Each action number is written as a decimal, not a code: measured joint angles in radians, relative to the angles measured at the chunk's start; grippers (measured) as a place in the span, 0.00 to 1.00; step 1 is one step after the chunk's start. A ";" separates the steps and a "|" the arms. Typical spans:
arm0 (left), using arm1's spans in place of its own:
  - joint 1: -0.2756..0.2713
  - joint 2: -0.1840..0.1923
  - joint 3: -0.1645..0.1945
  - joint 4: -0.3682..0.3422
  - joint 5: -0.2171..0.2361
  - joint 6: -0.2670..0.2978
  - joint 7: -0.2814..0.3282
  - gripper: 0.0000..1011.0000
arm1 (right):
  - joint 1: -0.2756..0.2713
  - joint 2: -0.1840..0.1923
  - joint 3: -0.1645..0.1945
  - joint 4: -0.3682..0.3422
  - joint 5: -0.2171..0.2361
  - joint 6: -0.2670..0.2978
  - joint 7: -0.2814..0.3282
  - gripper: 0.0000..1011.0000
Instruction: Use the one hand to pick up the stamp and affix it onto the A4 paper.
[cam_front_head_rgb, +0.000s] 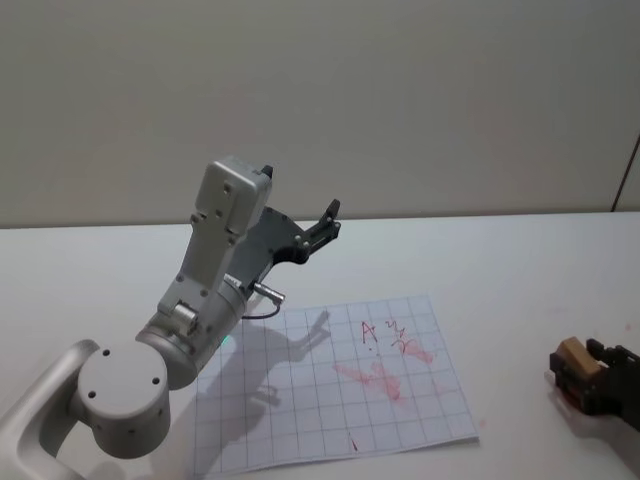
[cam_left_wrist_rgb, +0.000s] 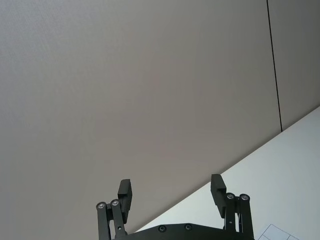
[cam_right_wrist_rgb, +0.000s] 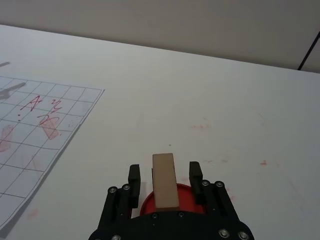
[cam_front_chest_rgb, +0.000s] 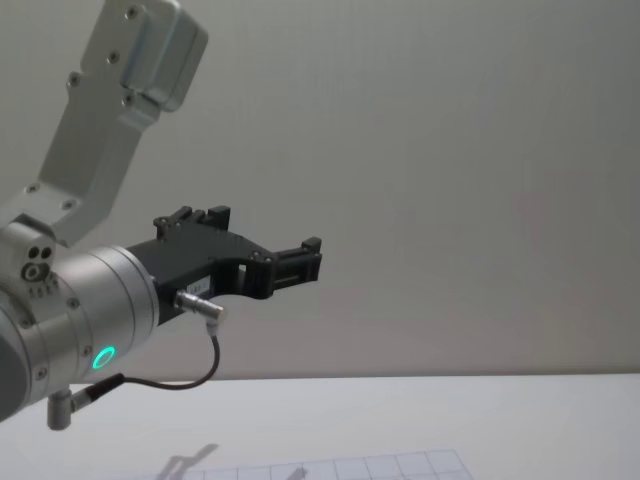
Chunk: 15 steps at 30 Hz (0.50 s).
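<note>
At right, off the A4 paper (cam_front_head_rgb: 330, 385), the right gripper (cam_right_wrist_rgb: 165, 180) is opening around the stamp (cam_right_wrist_rgb: 165, 180), needing carrying leftward; the left gripper (cam_left_wrist_rgb: 170, 195), fingers wide, is hanging raised.

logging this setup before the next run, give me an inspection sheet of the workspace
surface: white table, faint red smudges right of the sheet
job's things: white gridded A4 paper flat, red marks on it; light-brown wooden block stamp with red base, off the paper to its right
clutter: nothing seen
grippers: right matte black pincer low at the table's right edge, fingers either side of the stamp; left pincer raised, open, empty
cables: thin black cable looping under the left wrist
surroundings: plain beige wall
</note>
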 joint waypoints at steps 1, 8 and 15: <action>0.000 0.000 0.000 0.000 0.000 0.000 0.000 0.99 | 0.000 0.000 0.000 0.000 0.000 0.000 0.000 0.58; 0.000 0.000 0.000 0.000 0.000 0.000 0.000 0.99 | 0.001 -0.001 0.000 0.001 -0.001 -0.002 -0.001 0.78; 0.000 0.000 0.000 0.000 0.000 0.000 0.000 0.99 | 0.001 -0.001 0.000 0.002 -0.002 -0.002 -0.002 0.96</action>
